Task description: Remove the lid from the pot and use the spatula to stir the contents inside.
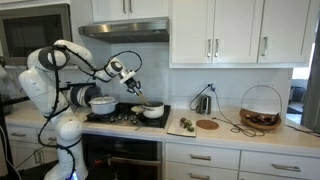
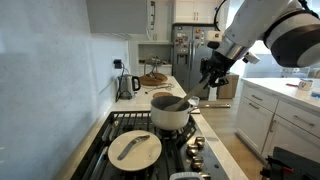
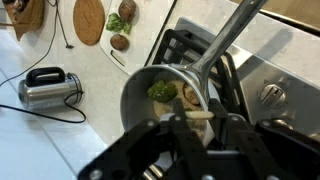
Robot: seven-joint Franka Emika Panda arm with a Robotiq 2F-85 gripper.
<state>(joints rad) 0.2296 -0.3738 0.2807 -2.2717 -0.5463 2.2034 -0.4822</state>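
Observation:
The small pot (image 3: 150, 105) stands uncovered on the stove's burner grate, its long metal handle (image 3: 225, 40) pointing away. Broccoli and other food pieces lie inside it. It also shows in both exterior views, as the pot (image 1: 152, 110) (image 2: 170, 113) on the hob. My gripper (image 3: 197, 118) hangs well above the pot's rim, shut on the thin cream handle of the spatula (image 3: 206, 114), which lies crosswise between the fingers. In both exterior views the gripper (image 1: 133, 85) (image 2: 210, 75) is above and slightly beside the pot. I cannot make out the lid.
A larger white pot with a domed top (image 1: 102, 103) (image 2: 135, 148) occupies another burner. On the counter are a silver appliance with a cord (image 3: 45, 88), a round wooden board (image 3: 88, 20), vegetables (image 3: 122, 25) and a wire basket (image 1: 262, 108). Stove knobs (image 3: 272, 95) are close by.

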